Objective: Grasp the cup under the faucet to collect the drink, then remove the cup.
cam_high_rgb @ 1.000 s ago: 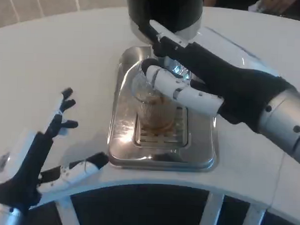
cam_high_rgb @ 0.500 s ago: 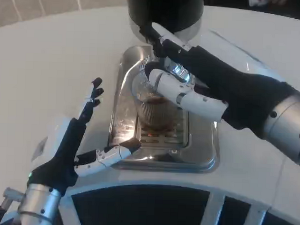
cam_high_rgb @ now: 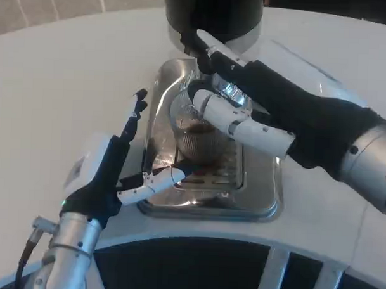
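Collection looks underway: right hand (cam_high_rgb: 257, 115) open above the cup (cam_high_rgb: 196, 135) on the drip tray (cam_high_rgb: 267, 198) under the faucet (cam_high_rgb: 213, 18), left hand (cam_high_rgb: 109, 173) spread empty beside it, so lifting out likely comes next.

White table (cam_high_rgb: 69, 64); steel drip tray (cam_high_rgb: 267, 204), dispenser (cam_high_rgb: 213, 15) on it

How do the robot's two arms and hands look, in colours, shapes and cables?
Both forearms are silver cylinders. The left hand has a white back, black palm and slim white-and-black fingers; a thin cable runs beside its wrist. The right hand is mostly black, with white finger segments.
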Motion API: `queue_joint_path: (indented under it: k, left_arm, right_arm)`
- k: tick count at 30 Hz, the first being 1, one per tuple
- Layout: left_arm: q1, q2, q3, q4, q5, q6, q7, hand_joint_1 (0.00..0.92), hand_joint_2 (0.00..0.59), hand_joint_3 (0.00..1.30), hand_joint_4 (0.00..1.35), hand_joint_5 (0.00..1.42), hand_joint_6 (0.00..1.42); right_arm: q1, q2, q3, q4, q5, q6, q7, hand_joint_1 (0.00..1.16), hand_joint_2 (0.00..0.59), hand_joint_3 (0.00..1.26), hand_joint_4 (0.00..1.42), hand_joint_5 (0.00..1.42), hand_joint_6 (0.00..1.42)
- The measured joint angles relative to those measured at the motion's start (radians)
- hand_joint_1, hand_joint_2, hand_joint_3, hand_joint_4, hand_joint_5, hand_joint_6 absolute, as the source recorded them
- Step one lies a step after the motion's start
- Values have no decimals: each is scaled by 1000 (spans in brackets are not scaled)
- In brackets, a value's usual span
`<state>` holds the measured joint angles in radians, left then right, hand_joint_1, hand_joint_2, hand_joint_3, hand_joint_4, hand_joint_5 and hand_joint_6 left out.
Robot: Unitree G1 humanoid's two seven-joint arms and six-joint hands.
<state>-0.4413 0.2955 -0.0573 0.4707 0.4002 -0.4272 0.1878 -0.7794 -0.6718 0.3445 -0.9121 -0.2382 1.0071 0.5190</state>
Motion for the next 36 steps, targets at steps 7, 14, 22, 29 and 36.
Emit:
queue_joint_path:
  k: [7,14,22,29,36]
  left_arm:
    - [-32,0,-17,33,0,0,0,368,61,40,0,77,156]
    - [-44,0,-23,54,-1,0,0,362,66,41,0,77,158]
    - [-47,0,-23,54,-4,-1,0,349,71,45,2,86,159]
    - [-48,0,-23,55,-5,-2,0,347,72,50,3,88,159]
    - [-60,0,-25,72,-6,-2,-1,347,72,50,3,88,159]
  right_arm:
    - [2,0,-3,-1,0,0,0,0,551,0,0,0,16]
    - [5,1,-4,-4,-2,0,-1,0,551,0,0,0,16]
    - [67,-10,-67,-90,-42,3,-33,3,555,0,0,0,16]
    - [120,-9,-178,-119,-70,-91,-37,8,558,1,0,0,16]
    - [236,7,-316,-119,-133,-230,-19,20,556,4,0,0,16]
